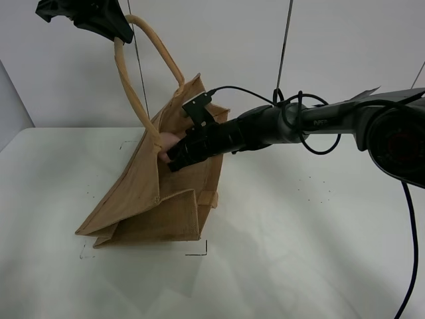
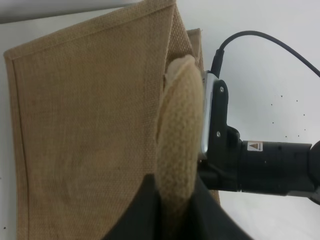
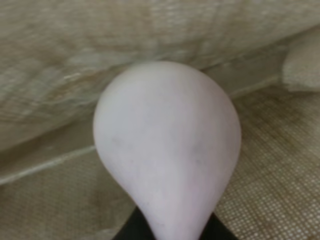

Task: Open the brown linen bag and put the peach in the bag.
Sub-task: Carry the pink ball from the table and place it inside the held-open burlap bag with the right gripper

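Observation:
The brown linen bag (image 1: 153, 199) stands tilted on the white table, its mouth pulled open toward the right. My left gripper (image 1: 118, 33) is shut on one rolled handle (image 1: 143, 66) and holds it high; the left wrist view shows that handle (image 2: 177, 145) between the dark fingers, above the bag's side (image 2: 85, 135). My right gripper (image 1: 174, 158) reaches into the bag's mouth, shut on the pink peach (image 1: 167, 142). In the right wrist view the peach (image 3: 167, 145) fills the middle, with the bag's woven inside (image 3: 150, 30) around it.
The white table (image 1: 299, 252) stretches around the bag, with small black corner marks (image 1: 199, 251) near its base. The right arm and its black cable (image 1: 292, 106) cross above the table from the right. A white wall stands behind.

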{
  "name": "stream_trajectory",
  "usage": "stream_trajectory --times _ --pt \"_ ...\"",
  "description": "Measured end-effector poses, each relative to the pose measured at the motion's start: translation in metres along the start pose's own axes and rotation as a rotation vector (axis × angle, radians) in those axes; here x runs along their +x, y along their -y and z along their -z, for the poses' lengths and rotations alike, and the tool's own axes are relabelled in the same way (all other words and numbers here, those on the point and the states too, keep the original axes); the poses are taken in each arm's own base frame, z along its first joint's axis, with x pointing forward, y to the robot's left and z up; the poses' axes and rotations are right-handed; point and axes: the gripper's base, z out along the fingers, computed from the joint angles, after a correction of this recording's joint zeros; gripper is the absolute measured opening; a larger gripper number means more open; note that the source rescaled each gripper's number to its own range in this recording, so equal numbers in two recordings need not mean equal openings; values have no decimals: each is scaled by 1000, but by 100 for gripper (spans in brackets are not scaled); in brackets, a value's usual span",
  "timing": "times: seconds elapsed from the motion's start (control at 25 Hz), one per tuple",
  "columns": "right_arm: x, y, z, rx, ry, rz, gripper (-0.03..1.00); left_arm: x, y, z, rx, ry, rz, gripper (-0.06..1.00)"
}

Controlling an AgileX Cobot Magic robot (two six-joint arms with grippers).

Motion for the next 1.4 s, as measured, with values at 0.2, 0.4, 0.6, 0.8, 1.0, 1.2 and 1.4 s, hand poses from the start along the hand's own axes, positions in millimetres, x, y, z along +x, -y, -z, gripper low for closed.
stream_trajectory --times 0.2,0.4,0.6,0.8,1.0,1.2,1.4 --pt "2 -4 -4 -5 -8 -3 15 0 0 0 0 0 0 0" --pt "1 -15 -9 -11 -13 -23 86 0 0 0 0 0 0 0" --pt "2 -21 -9 -7 -54 -48 99 0 0 0 0 0 0 0" --pt "-17 -26 11 -7 -94 -44 100 0 0 0 0 0 0 0" --pt "-33 -34 39 -6 -200 -38 100 0 0 0 0 0 0 0" --pt "-44 -36 65 43 -288 9 100 0 0 0 0 0 0 0" --pt "-52 -22 95 65 -329 -146 100 0 0 0 1 0 -1 0"
